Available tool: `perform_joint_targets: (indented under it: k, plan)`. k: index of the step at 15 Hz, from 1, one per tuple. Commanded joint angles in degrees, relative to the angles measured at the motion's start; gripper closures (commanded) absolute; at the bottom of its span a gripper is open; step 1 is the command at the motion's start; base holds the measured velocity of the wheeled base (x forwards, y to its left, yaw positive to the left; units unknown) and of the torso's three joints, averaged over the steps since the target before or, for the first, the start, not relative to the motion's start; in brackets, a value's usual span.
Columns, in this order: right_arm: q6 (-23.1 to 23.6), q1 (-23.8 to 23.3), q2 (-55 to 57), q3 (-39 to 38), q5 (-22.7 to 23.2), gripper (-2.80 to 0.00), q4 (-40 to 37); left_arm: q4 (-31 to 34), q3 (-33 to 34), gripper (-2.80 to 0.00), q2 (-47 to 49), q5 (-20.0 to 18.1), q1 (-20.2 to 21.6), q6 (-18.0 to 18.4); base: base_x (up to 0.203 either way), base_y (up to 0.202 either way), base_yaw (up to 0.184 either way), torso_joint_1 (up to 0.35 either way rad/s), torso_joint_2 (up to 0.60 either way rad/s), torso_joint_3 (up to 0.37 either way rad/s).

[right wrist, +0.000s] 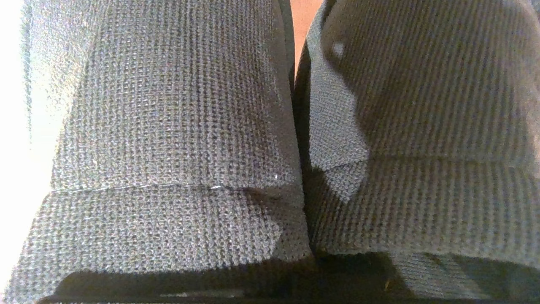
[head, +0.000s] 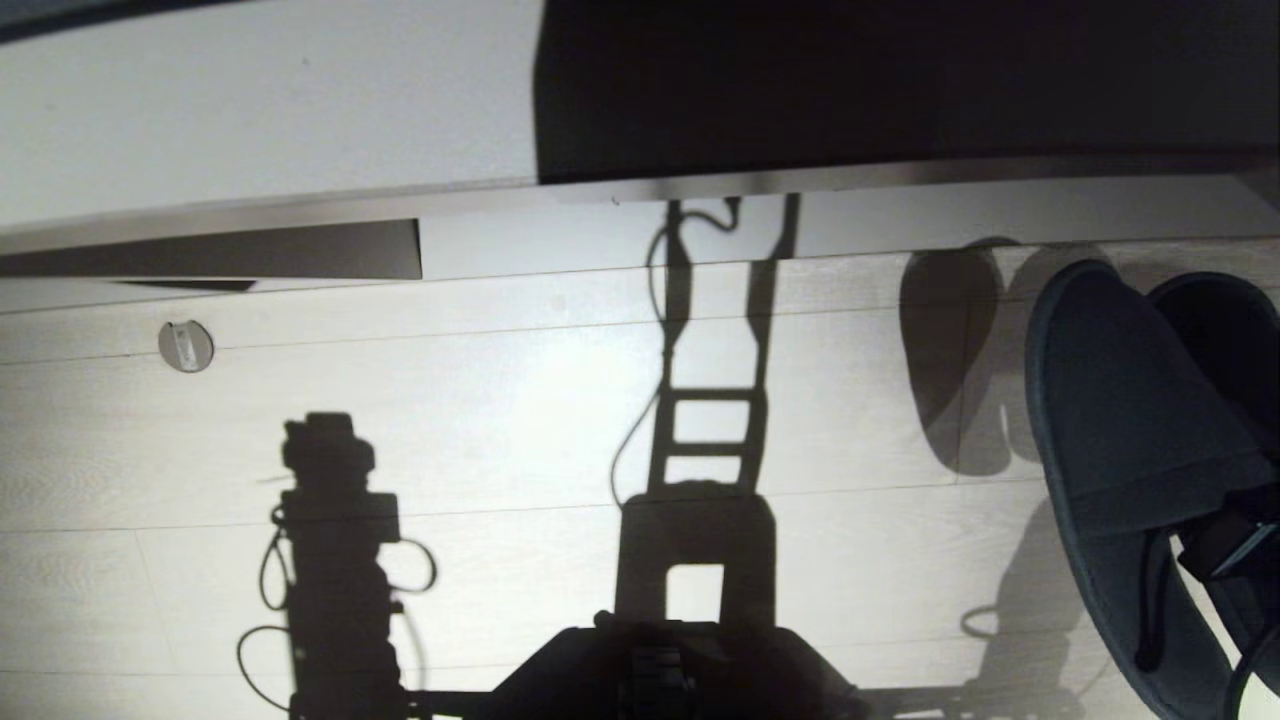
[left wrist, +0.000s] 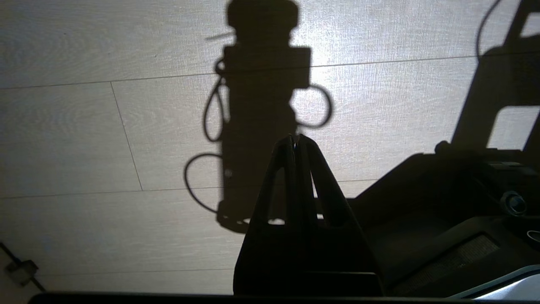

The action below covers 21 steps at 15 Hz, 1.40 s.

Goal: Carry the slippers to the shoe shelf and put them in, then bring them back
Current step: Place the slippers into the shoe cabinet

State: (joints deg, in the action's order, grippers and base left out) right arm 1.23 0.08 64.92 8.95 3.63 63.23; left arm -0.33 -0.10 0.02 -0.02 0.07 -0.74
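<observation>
Slippers point(head: 1130, 400), two of them, hang side by side at the right of the head view, held up off the pale wood-look floor point(head: 500, 420). The right gripper point(head: 1235, 545) is clamped on their heel ends, jaws pressed together on the fabric, toes pointing away from the jaws toward the shelf front. In the right wrist view both knit uppers fill the frame, touching along their inner edges. The left gripper point(left wrist: 296, 141) hangs over bare floor, jaws pressed together, holding nothing. Beyond the slippers' toes runs one pale shelf edge point(head: 700, 185) with a dark recess point(head: 900, 80) above it. One small round floor fitting point(head: 186, 346) lies well apart.
</observation>
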Motion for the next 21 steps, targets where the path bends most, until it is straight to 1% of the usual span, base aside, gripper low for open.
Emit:
perform_joint_targets:
  k: [1,3,4,8,10,12,14,17,21]
  plan:
    - [0.34,0.4,7.36,0.02,0.12,0.0,7.09,-0.02,0.01,0.0,0.04,0.02,0.01,-0.05,0.0,0.0,0.0,0.0,0.0,0.0]
    - [0.53,0.58,11.97,0.32,0.14,0.0,13.63,-0.02,0.01,0.0,0.06,0.02,0.01,-0.05,0.0,0.0,0.0,0.0,0.0,0.0]
    - [0.69,0.56,13.37,0.89,0.14,0.0,15.24,-0.02,0.01,0.0,-0.02,0.02,0.01,-0.05,0.0,0.0,0.0,0.0,0.0,0.0]
    - [0.87,0.55,16.29,8.62,0.23,0.0,15.58,-0.02,0.01,0.0,-0.02,0.02,0.01,-0.05,0.0,0.0,0.0,0.0,0.0,0.0]
    - [0.87,0.47,17.39,10.62,0.23,0.0,15.34,-0.02,0.01,0.0,0.06,0.02,0.01,-0.05,0.0,0.0,0.0,0.0,0.0,0.0]
    - [0.95,0.32,19.99,16.87,0.22,0.0,15.8,-0.02,0.01,0.0,-0.02,0.02,0.01,-0.05,0.0,0.0,0.0,0.0,0.0,0.0]
    - [1.13,0.2,21.51,19.61,0.23,0.0,16.24,-0.02,0.01,0.0,0.01,0.02,0.01,-0.05,0.0,0.0,0.0,0.0,0.0,0.0]
    - [1.22,0.03,24.52,26.88,0.22,0.0,16.16,-0.02,0.01,0.0,0.0,0.02,0.06,-0.05,0.0,0.0,0.0,0.0,0.0,0.0]
    - [1.49,0.01,26.55,29.45,0.23,0.0,16.36,-0.02,0.01,0.0,-0.02,0.02,0.08,-0.05,0.0,0.0,0.0,0.0,0.0,0.0]
